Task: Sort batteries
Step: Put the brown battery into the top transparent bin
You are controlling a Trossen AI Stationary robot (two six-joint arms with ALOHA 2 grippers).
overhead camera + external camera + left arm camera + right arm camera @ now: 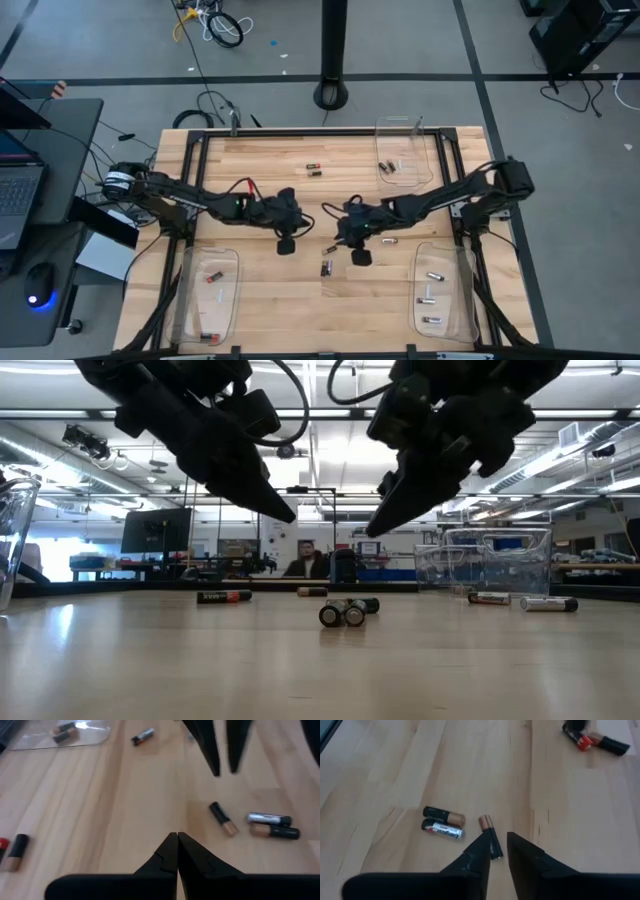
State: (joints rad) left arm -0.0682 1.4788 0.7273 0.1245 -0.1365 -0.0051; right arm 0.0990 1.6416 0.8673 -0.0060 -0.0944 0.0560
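Hovering above mid-table, the right end effector [498, 851] has its fingers slightly apart, holding nothing, a black-and-copper battery [491, 836] lying on the wood just beyond its tips. Beside it the left end effector [177, 851] is pressed together, empty. Farther off, two batteries [443, 823] lie side by side amid bare table [270, 300].

Three clear trays [408, 150], about a dozen batteries [326, 268], two arms [200, 197]
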